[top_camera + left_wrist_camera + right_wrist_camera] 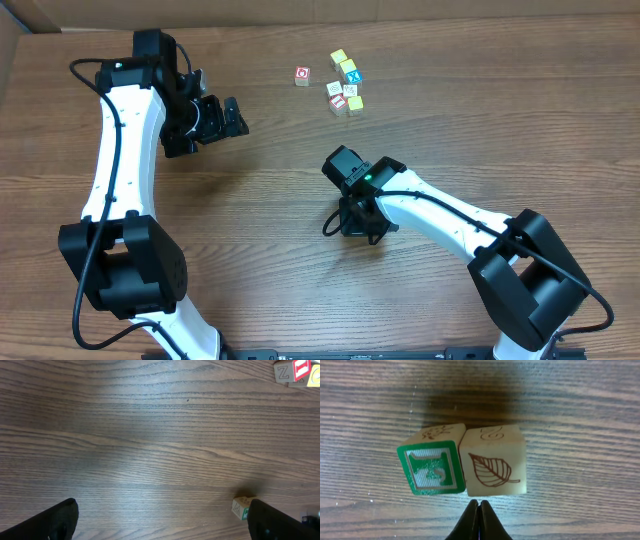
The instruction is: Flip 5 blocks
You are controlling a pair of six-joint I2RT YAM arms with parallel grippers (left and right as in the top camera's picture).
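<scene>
Blocks [492,467], two touching, lie before closed right fingers [471,522]; left fingers [55,520] spread wide.

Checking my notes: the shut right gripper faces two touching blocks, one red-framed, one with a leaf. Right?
No: the right wrist view shows the framed block green, not red. It touches the leaf block, before the shut right gripper.

it looks like a robotics lab bench: a white-and-black left arm [118,150] and right arm [440,215], trailing black cables, stand on a wood-grain table [270,210] with small lettered blocks [337,89].
</scene>
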